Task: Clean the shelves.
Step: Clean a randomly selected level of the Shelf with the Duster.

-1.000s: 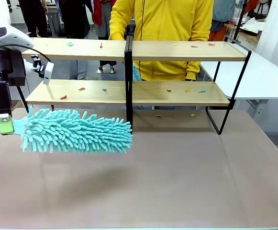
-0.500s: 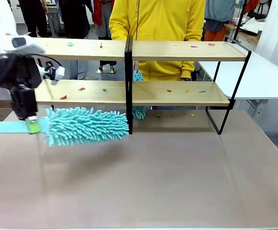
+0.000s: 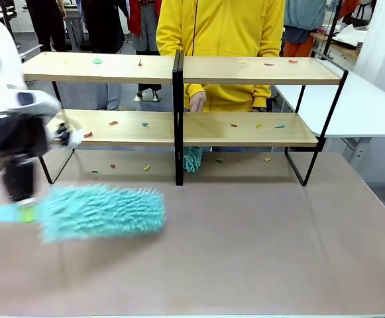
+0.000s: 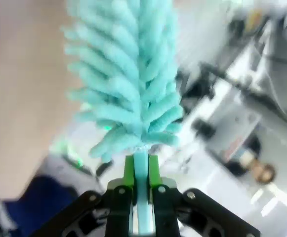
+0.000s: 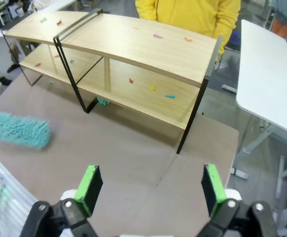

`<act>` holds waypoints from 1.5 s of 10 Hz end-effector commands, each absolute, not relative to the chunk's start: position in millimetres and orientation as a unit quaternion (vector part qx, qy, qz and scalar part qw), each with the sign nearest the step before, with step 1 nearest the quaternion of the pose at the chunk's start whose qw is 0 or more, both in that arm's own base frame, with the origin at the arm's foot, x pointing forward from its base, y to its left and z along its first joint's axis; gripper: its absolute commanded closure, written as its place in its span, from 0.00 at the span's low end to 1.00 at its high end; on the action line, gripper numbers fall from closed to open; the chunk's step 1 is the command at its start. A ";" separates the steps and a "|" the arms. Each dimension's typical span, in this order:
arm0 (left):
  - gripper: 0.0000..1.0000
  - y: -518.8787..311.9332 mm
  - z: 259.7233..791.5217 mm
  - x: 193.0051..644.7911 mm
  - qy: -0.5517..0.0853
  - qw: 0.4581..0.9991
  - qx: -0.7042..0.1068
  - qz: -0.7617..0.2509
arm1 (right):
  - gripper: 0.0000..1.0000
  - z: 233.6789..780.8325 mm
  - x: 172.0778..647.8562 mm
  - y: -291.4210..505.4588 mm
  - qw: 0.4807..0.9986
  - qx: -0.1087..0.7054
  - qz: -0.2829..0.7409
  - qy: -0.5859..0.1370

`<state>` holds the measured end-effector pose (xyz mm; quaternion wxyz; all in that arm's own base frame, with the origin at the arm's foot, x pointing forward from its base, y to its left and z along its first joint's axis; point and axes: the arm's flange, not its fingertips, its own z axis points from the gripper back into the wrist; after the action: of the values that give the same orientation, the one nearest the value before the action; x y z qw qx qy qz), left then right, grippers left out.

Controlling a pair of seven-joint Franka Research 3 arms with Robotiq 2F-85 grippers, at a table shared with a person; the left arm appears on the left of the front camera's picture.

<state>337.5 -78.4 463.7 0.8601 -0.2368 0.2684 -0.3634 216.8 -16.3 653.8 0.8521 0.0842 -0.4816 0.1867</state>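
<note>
The shelves (image 3: 245, 130), two long light-wood boards on a thin black frame with a black centre post, stand across the far half of the table and carry small coloured scraps. My left gripper (image 3: 25, 213) is shut on the flat handle of a fluffy teal duster (image 3: 103, 212), which hangs blurred well above the table at front left, clear of the shelves. In the left wrist view the green pads (image 4: 128, 173) clamp the duster (image 4: 128, 74) handle. My right gripper (image 5: 148, 190) stands open and empty, high above the table, facing the shelves (image 5: 143, 49).
A person in a yellow hoodie (image 3: 222, 33) stands behind the shelves with a hand (image 3: 197, 101) at the lower board, and a second teal duster (image 3: 192, 159) hangs below it. Scraps lie on the tabletop (image 3: 258, 232) under the shelves. A white table (image 3: 371, 109) stands at right.
My left arm has lowered the duster almost straight down. The person's duster has dropped below the lower board.
</note>
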 end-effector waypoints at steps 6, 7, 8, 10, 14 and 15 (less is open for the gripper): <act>0.87 58.6 489.4 218.5 0.104 0.903 -0.286 -0.303 | 0.00 653.3 216.9 -17.2 0.850 0.087 0.192 -0.482; 0.87 56.1 490.6 224.6 0.106 0.904 -0.293 -0.291 | 0.00 653.3 216.9 -17.2 0.850 0.087 0.192 -0.482; 0.87 51.2 490.9 230.3 0.113 0.903 -0.296 -0.290 | 0.00 653.3 216.9 -17.2 0.850 0.087 0.192 -0.482; 0.87 11.9 490.2 270.0 0.108 0.898 -0.332 -0.266 | 0.00 653.3 216.9 -17.2 0.850 0.087 0.192 -0.482; 0.87 -74.6 477.0 347.4 0.177 0.901 -0.301 -0.256 | 0.00 653.3 216.9 -17.2 0.850 0.087 0.192 -0.482; 0.87 -84.1 471.9 358.8 0.190 0.896 -0.332 -0.226 | 0.00 653.3 216.9 -17.2 0.850 0.087 0.192 -0.482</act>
<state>347.8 -87.0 464.5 0.9011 -0.3112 0.1680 -0.2511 216.7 -16.3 653.9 0.8520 0.0843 -0.4819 0.1867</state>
